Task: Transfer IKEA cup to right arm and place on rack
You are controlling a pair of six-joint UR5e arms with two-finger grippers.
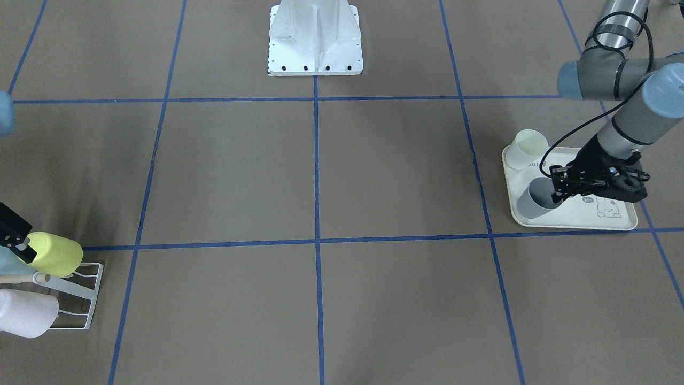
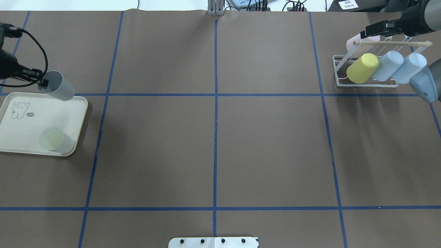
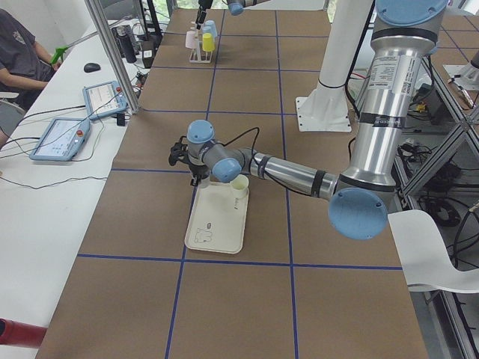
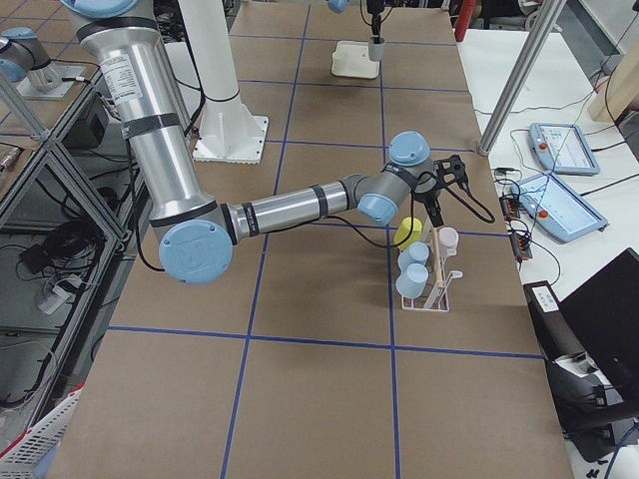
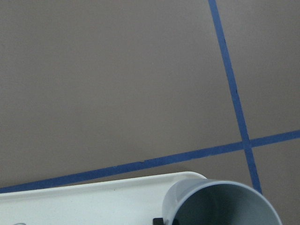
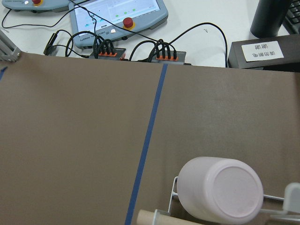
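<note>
evidently mid-pickup, the left gripper [image 1: 557, 193] is pinching the grey cup [image 1: 531, 206] at right; hand-over to the right gripper [image 2: 366, 33], fingers unreadable, is coming next.

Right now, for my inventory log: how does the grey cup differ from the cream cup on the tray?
Colour: grey cup blue-grey, cream cup pale yellowish. Hold: left gripper pinches the grey cup's rim; cream cup stands free on the tray. Both are open-mouthed tumblers.
</note>
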